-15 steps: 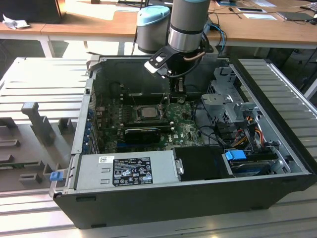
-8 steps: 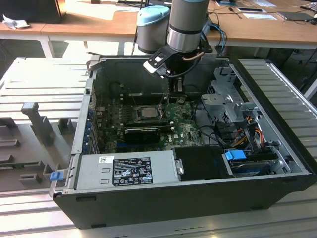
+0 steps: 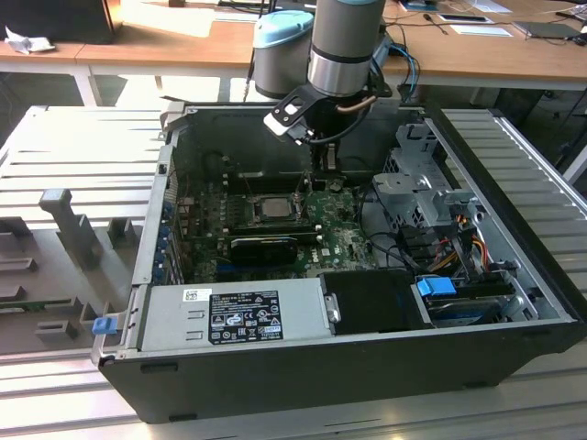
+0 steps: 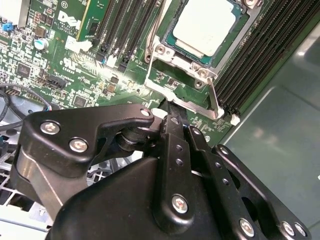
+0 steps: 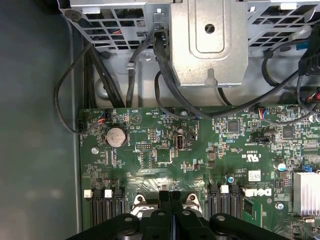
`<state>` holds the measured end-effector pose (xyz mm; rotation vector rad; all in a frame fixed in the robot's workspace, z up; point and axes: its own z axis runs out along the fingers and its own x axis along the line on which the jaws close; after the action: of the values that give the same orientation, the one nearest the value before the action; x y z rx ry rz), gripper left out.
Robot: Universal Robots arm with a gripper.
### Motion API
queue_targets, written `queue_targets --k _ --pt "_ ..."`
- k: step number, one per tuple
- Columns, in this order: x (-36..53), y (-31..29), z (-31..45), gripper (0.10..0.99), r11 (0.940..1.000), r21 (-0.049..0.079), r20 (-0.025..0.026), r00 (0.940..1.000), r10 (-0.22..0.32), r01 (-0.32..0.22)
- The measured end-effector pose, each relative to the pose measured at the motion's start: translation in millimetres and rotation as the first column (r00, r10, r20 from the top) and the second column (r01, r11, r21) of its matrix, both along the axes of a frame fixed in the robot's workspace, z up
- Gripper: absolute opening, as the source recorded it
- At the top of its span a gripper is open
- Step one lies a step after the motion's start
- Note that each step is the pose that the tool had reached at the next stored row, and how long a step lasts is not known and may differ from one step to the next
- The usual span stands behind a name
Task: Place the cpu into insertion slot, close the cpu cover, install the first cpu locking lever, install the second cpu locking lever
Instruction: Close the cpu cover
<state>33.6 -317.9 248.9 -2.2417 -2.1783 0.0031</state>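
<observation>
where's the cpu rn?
The cpu sits in the insertion slot, mid-case in the exterior view; in the second wrist view memory slots flank it, just beyond the hand.

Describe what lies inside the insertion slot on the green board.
The cpu lies in the insertion slot, its pale metal top showing. The slot's floor beneath is covered by the chip.

The black computer case (image 3: 321,376) lies on a grey metal table (image 3: 83,156) with long ribs. Behind the case stands a row of wooden desks (image 3: 211,46) with white legs (image 3: 90,87). A patch of bright light (image 3: 174,16) falls on the desk top behind the case, toward the exterior view's left. White papers (image 3: 481,29) lie behind the case, toward the exterior view's right.
</observation>
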Motion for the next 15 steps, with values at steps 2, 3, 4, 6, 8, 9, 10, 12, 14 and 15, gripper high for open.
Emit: queue_targets --k 2,3,4,6,8,9,10,12,14,15 --pt "-0.9 0.0 0.0 0.106 1.0 0.0 -0.0001 1.0 0.0 0.0" --pt "-1.2 0.0 0.0 0.106 1.0 0.0 0.0 1.0 0.0 0.0" --pt "-1.3 0.0 0.0 0.106 1.0 0.0 0.0 1.0 0.0 0.0" --pt "-1.7 0.0 0.0 0.106 1.0 0.0 0.0 1.0 0.0 0.0" --pt "-2.1 0.0 0.0 0.106 1.0 0.0 0.0 1.0 0.0 0.0" --pt "-2.3 0.0 0.0 0.106 1.0 0.0 0.0 1.0 0.0 0.0" --pt "-2.6 0.0 0.0 0.106 1.0 0.0 0.0 1.0 0.0 0.0" --pt "-3.2 0.0 0.0 0.106 1.0 0.0 0.0 1.0 0.0 0.0" --pt "-4.1 0.0 0.0 0.106 1.0 0.0 0.0 1.0 0.0 0.0" --pt "-5.3 0.0 0.0 0.106 1.0 0.0 0.0 1.0 0.0 0.0"
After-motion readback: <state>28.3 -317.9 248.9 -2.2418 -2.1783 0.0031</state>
